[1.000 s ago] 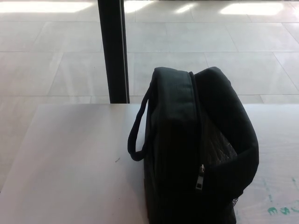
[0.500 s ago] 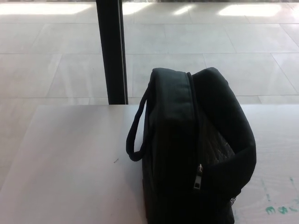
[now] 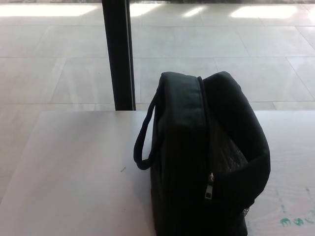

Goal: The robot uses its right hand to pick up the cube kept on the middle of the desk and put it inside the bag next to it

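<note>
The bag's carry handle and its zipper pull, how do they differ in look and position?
The carry handle is a thin black fabric loop arching off the bag's left side, over the desk. The zipper pull is a small, greyish, metallic-looking tab. The handle stands clear of the bag; the pull hangs flat against it, low on the near face. Both are fixed to the same black bag.

One head view looks down and forward, close over the desk; bag fills lower right, floor above.
</note>
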